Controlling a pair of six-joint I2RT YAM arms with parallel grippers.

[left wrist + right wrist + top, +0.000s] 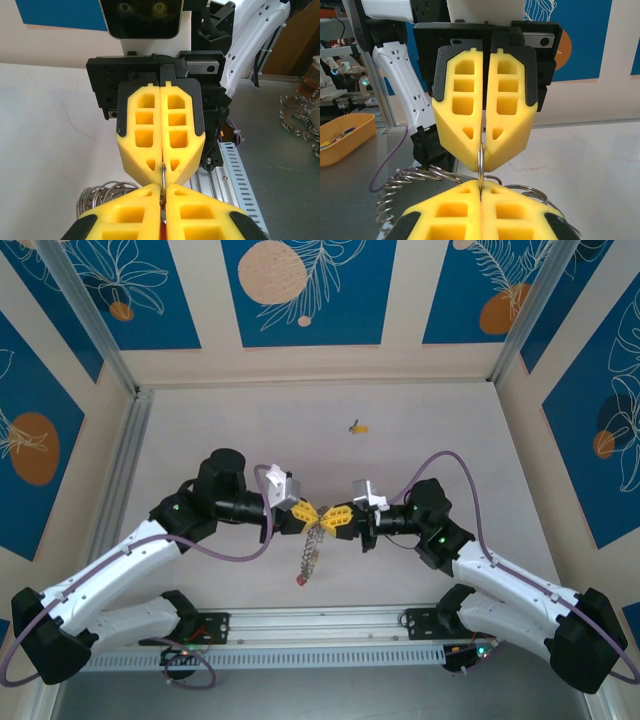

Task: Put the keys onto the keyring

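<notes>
Left gripper [308,514]: shut tight at the top of the keyring [312,552], on its left side. It pinches a thin metal bit of the ring.
Keyring: up off the table [450,440]. It hangs down from the two grippers, which meet tip to tip at its top. Its silver loops dangle under them.
Red tag [300,582]: at the low end of the keyring, hanging loose.
Right gripper [336,520]: shut tight too, at the top of the keyring on its right side. It pinches the same thin bit.
Yellow key [357,427]: flat on the table, far past the keyring and a little to its right. It is not on the ring yet.
What could go wrong: the pinched bit is thin and smooth. If one gripper pulls harder than the other, the bit may slip out and the keyring may drop. If the two twist in different ways, the ring may bend. One gripper has to let go to fetch the yellow key, and then the heavy keyring may swing or slide.
</notes>
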